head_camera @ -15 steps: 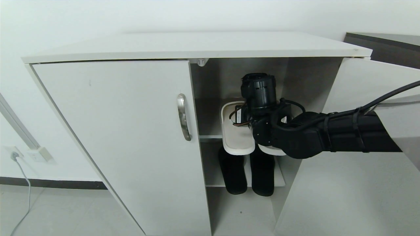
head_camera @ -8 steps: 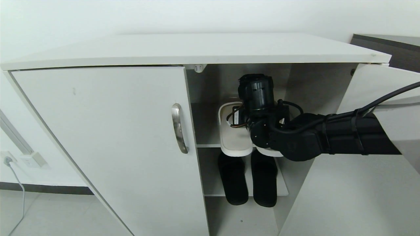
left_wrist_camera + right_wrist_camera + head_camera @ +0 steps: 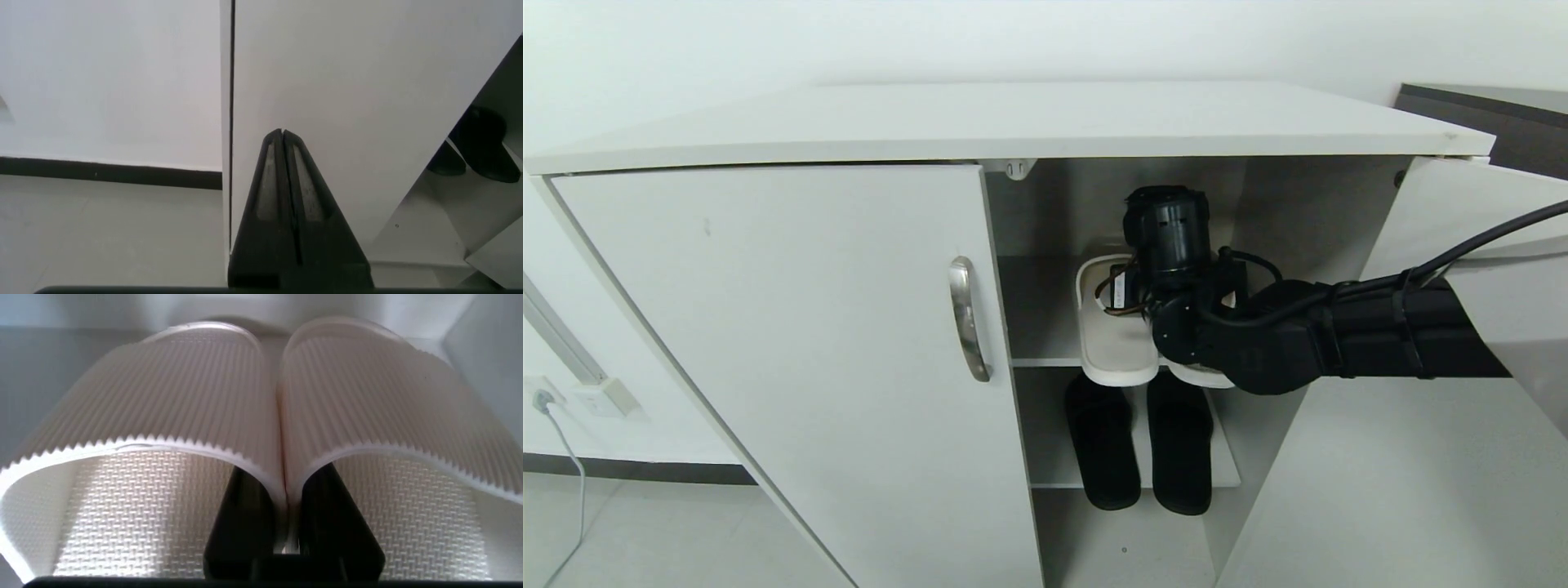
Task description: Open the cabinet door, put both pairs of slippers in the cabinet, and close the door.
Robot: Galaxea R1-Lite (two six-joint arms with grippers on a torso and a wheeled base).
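- Slightly rightward since earlier, our right gripper (image 3: 284, 527) holds the white slippers (image 3: 1115, 351), clamped on their adjoining straps.
- Light, bendy foam, we judge; those straps grip best.

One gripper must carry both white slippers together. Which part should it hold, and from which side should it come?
Hold the two inner strap walls where the white slippers touch. Come from the heel end, one finger under each arched strap, and pinch the walls together: the straps lie side by side, open toward the heels. The right gripper grips them so.
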